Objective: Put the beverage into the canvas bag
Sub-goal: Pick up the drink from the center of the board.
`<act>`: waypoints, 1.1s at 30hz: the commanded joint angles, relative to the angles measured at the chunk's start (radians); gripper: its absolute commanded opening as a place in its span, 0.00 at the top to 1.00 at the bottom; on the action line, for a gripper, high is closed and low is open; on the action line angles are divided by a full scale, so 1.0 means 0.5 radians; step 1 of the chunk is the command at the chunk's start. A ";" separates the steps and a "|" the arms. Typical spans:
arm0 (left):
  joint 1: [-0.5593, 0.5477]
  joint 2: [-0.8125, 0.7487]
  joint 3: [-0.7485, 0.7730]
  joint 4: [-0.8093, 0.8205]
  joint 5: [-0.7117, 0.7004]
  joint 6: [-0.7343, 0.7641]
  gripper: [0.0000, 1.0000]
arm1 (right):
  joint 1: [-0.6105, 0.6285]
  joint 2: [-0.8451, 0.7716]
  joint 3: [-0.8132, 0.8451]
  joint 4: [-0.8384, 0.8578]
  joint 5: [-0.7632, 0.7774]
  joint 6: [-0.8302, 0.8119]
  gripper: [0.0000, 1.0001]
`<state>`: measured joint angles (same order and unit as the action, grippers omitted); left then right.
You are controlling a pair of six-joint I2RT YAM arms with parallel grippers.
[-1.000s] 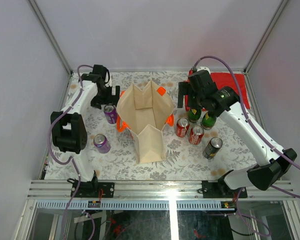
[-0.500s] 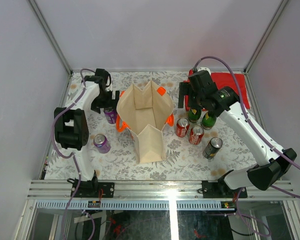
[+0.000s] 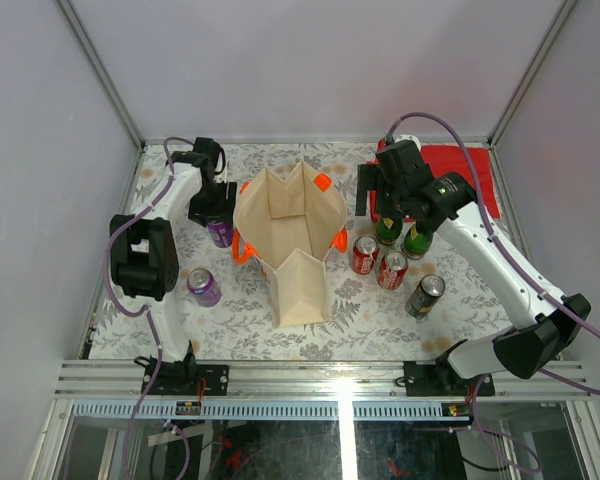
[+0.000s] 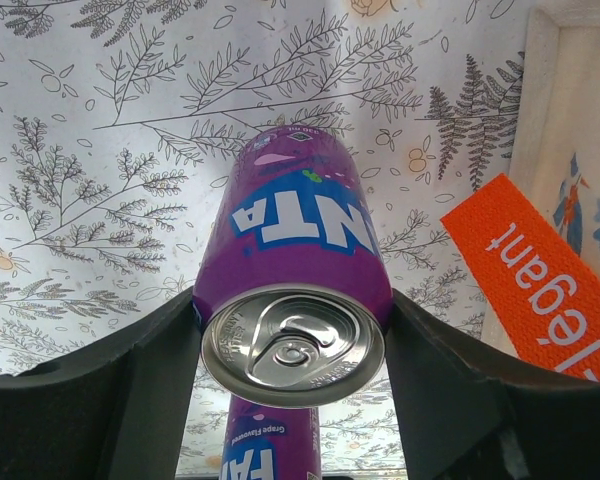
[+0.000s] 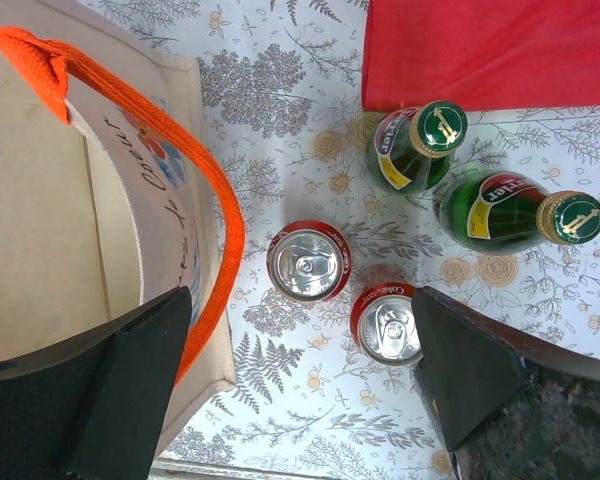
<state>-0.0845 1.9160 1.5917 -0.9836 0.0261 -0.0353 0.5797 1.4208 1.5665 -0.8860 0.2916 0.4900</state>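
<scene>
Hovering near table's far-left corner, left gripper (image 3: 218,212) straddling purple can (image 3: 221,234), just beside open canvas bag (image 3: 290,240) mid-table.
Left wrist: jaws gripping upright can's sides for lifting.
Right wrist: right gripper (image 5: 302,297) jaws gaping, holding nothing, waiting over red cans (image 5: 385,327).

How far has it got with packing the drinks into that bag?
Done: nothing yet; the canvas bag looks empty inside. In hand: the left gripper clasps a purple can standing beside the bag, not yet lifted. The right gripper hangs open above the red cans. Left: lifting the can over the rim and letting it go inside.
</scene>
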 commanded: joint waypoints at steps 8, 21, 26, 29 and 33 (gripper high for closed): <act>0.008 -0.124 0.220 -0.064 -0.082 0.057 0.89 | -0.021 -0.040 -0.009 0.013 0.016 -0.005 0.01; 0.026 -0.317 0.981 -0.222 -0.138 0.080 1.00 | -0.024 -0.043 0.000 0.046 -0.012 -0.011 0.01; -0.014 -0.520 1.133 0.018 0.058 0.088 1.00 | -0.024 -0.041 -0.005 0.053 -0.023 -0.011 0.01; -0.123 -0.642 1.220 0.039 0.389 0.100 1.00 | -0.024 -0.038 -0.004 0.065 -0.037 -0.008 0.01; -0.246 -0.777 1.108 0.036 0.541 0.065 1.00 | -0.024 -0.040 -0.010 0.070 -0.035 -0.007 0.01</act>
<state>-0.1490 1.6016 2.1487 -1.0676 0.1349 -0.0032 0.5739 1.4220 1.5581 -0.8783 0.2790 0.4900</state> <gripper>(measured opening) 0.650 0.993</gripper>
